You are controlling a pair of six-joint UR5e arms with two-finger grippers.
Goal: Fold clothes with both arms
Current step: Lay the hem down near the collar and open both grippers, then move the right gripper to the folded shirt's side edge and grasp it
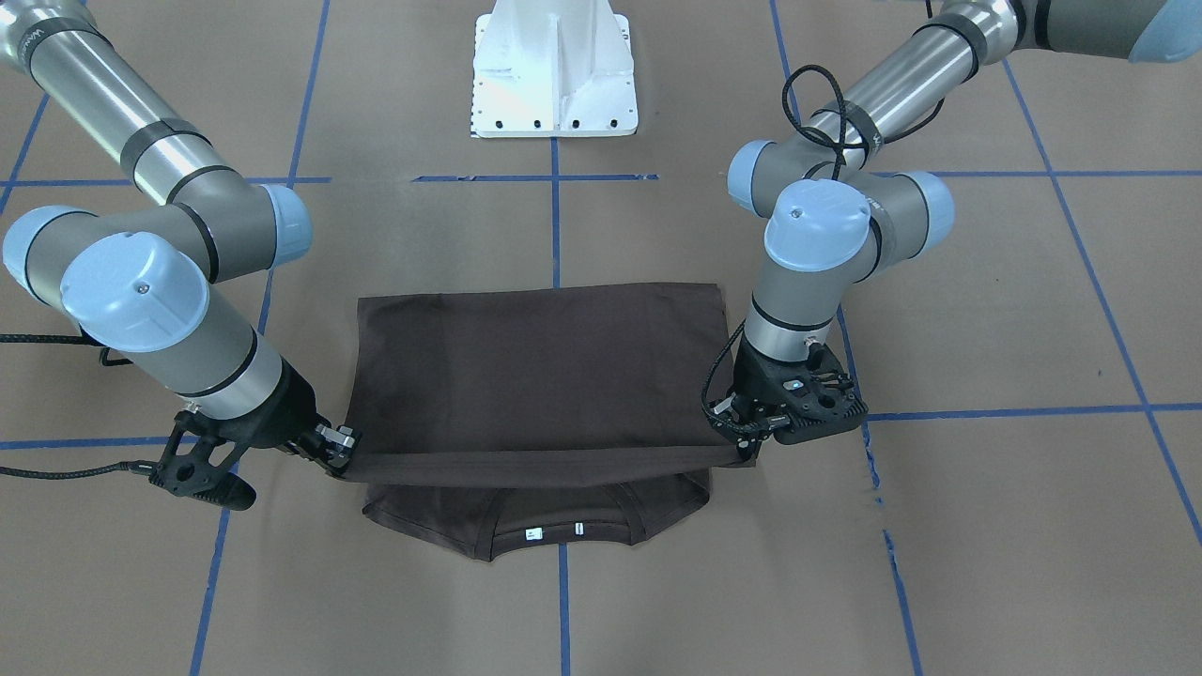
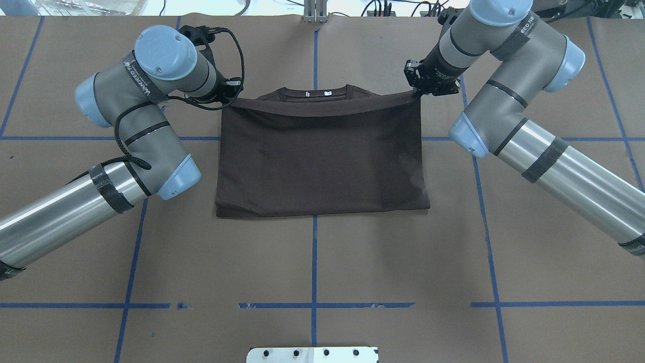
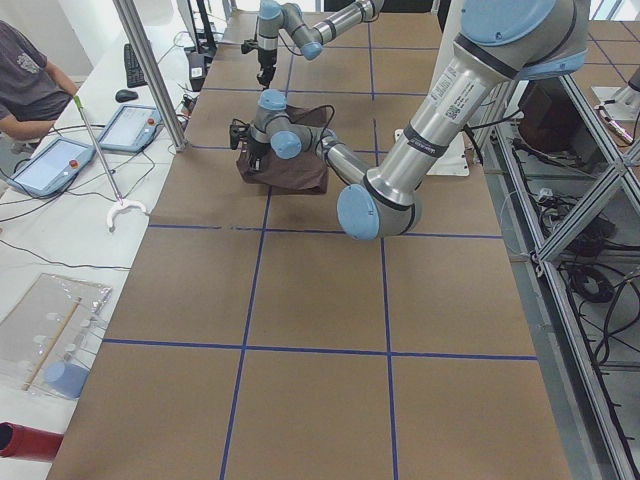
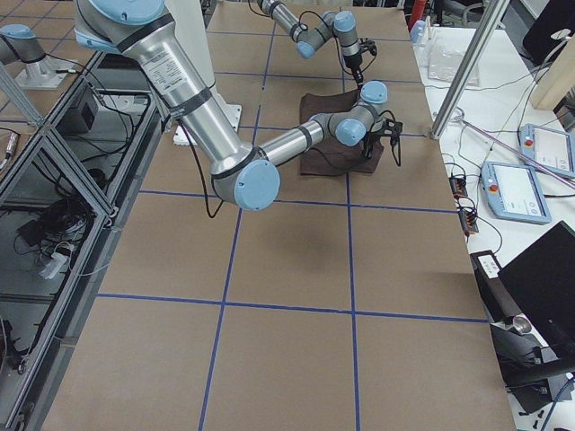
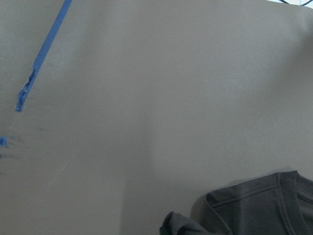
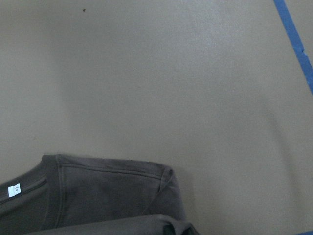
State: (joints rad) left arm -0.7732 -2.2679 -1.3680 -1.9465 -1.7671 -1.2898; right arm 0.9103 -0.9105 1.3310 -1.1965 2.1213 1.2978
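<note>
Black two-finger left gripper (image 1: 740, 439) and right gripper (image 1: 338, 451) pinch the dark brown fabric T-shirt (image 2: 322, 161) by its hem; its white neck label (image 2: 327, 93) (print unreadable) lies at twelve o'clock.

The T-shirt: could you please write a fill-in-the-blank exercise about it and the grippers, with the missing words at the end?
The T-shirt is gripped by the left gripper and the right gripper, so ____ grippers hold it. Its neck label is ____ in colour. The folded-over layer stops short of the ____, which shows beyond it. The tape lines on the table are ____.
Missing words: two; white; collar; blue.
</note>
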